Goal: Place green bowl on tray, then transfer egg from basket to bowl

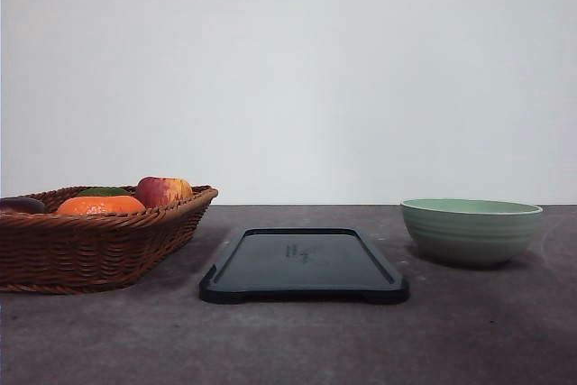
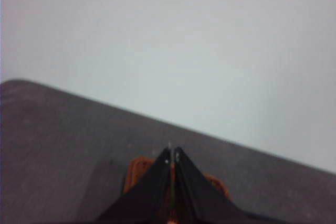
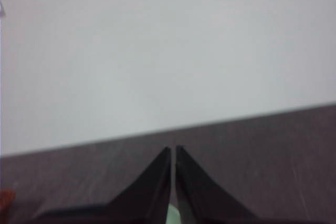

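Green bowl (image 1: 471, 231): stands upright on the table, on the robot's right, well apart from the tray; empty as far as the low front view shows.
Bowl handling: judged ceramic, so stiff, fairly heavy for its size, smooth and likely slippery; chips if knocked. Best hold is probably a pinch across the rim wall, one finger inside and one outside, on the near side.
Tray (image 1: 305, 264): lies flat in the middle of the table, between basket and bowl; glossy top bare. The low rim may catch the bowl's foot if it is slid on rather than lowered.
Basket (image 1: 95, 242): on the robot's left, holding an orange fruit (image 1: 100, 206), a red-yellow apple (image 1: 163, 191) and darker items.
Egg: cannot be picked out among the basket's contents from the front view. Judged light, smooth, rounded and fragile; wants a gentle grip across its short axis.
Left gripper (image 2: 172, 155): fingers pressed together, nothing between them; points level, short of the basket, whose orange-brown weave shows beneath the tips.
Right gripper (image 3: 172, 151): fingers closed to a thin slit, holding nothing; a pale green sliver under the tips suggests the bowl lies below.
Stage: neither step begun, judging by the layout.
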`<state>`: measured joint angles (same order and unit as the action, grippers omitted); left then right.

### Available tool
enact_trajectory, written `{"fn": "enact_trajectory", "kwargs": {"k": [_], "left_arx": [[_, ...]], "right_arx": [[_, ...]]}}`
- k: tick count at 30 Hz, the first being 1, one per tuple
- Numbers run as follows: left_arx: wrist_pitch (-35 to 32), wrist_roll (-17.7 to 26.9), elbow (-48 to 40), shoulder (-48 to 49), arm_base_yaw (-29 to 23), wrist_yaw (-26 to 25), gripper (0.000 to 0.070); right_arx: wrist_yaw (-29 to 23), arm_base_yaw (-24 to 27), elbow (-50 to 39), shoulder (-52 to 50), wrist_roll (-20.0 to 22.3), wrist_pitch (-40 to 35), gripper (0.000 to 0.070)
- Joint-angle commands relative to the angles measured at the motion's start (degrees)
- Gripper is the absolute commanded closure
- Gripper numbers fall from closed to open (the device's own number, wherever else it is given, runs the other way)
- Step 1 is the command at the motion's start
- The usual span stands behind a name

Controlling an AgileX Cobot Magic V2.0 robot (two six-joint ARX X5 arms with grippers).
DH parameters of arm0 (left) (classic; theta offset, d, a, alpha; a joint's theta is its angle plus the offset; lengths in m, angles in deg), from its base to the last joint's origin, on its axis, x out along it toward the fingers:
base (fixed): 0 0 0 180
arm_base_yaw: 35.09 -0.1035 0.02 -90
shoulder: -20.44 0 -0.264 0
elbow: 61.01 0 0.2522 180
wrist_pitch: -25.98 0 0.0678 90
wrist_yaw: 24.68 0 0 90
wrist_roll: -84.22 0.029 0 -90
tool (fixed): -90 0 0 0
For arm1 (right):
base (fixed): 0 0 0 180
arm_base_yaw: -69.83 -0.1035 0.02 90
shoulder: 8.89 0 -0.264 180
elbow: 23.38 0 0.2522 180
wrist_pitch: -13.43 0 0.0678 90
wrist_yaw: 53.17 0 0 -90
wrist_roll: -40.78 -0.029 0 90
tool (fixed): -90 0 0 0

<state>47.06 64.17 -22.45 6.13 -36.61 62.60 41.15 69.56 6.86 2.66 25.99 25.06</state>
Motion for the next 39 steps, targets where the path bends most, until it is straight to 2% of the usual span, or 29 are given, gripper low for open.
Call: {"fn": "enact_trajectory", "kwargs": {"k": [1, 4, 13, 18, 24, 32, 33, 35, 36, 37, 38, 39], "left_arx": [[0.96, 1.53, 3.21, -2.41, 0.0, 0.13, 0.07], [4.4, 1.66, 7.46, -7.55, 0.0, -0.8, 0.07], [12.08, 5.55, 17.05, -22.98, 0.04, -9.52, 0.07], [17.72, 7.3, 21.44, -31.2, 0.04, -11.49, 0.07], [24.53, 10.06, 26.04, -39.19, 0.11, -14.51, 0.07], [24.64, 10.82, 26.58, -41.32, 0.15, -14.51, 0.0695], [24.43, 11.12, 26.58, -41.31, 0.15, -14.51, 0.068], [24.44, 11.54, 26.58, -41.31, 0.15, -14.51, 0.0523], [24.5, 11.62, 26.58, -41.31, 0.15, -14.51, 0.0413], [24.57, 11.64, 26.58, -41.31, 0.15, -14.51, 0.0338], [24.6, 11.65, 26.58, -41.31, 0.15, -14.51, 0.03], [24.58, 11.65, 26.58, -41.31, 0.15, -14.51, 0.0298]], "right_arx": [[0.15, 0.02, 2.58, 2.32, 0.7, 2.14, 0.0692], [0.22, 0.02, 6.28, 6.84, 0.77, 6.27, 0.0692], [5.32, 0.02, 15.96, 22.32, 5.22, 14.35, 0.0691], [7.97, 0.02, 20.45, 31.19, 6.91, 17.67, 0.0692], [9.9, 0.02, 26.76, 41.03, 8.82, 25.05, 0.0691], [9.86, 0.02, 29.5, 45.31, 9.73, 26.01, 0.069], [9.86, 0.02, 29.5, 45.29, 9.75, 25.69, 0.0689], [9.86, 0.02, 29.52, 45.24, 9.74, 25.43, 0.0638], [9.86, 0.02, 29.52, 45.23, 9.72, 25.44, 0.0574], [9.86, 0.02, 29.52, 45.23, 9.7, 25.49, 0.0494], [9.86, 0.02, 29.52, 45.23, 9.67, 25.57, 0.0421], [9.86, 0.02, 29.52, 45.23, 9.64, 25.7, 0.0359]]}}
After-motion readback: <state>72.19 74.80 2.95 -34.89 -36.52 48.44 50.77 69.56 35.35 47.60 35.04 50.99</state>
